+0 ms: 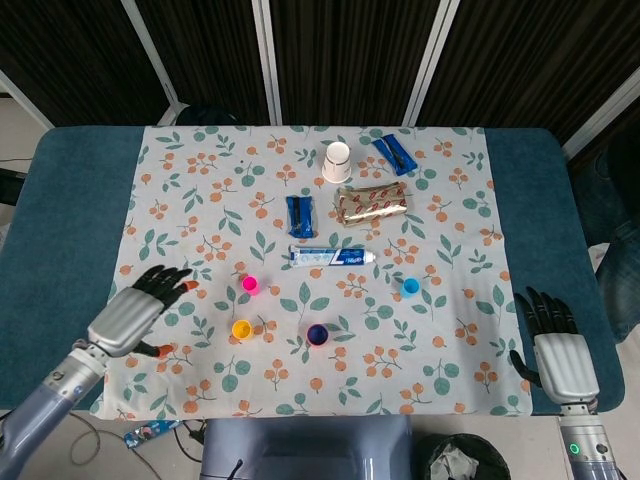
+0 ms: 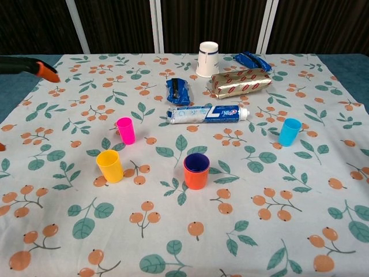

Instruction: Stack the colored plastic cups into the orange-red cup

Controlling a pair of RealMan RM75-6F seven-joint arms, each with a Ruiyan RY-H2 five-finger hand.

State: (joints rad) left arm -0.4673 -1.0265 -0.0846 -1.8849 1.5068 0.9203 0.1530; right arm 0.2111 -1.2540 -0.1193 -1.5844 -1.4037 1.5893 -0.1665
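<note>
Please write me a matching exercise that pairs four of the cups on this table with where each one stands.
Things:
1. blue cup
2. white paper cup
3. pink cup
4. purple cup

Places:
A. inside the orange-red cup
B. just behind the yellow cup
C. upside down at the far edge
D. alone to the right of the toothpaste tube

Pairs: 1-D, 2-C, 3-B, 4-A
</note>
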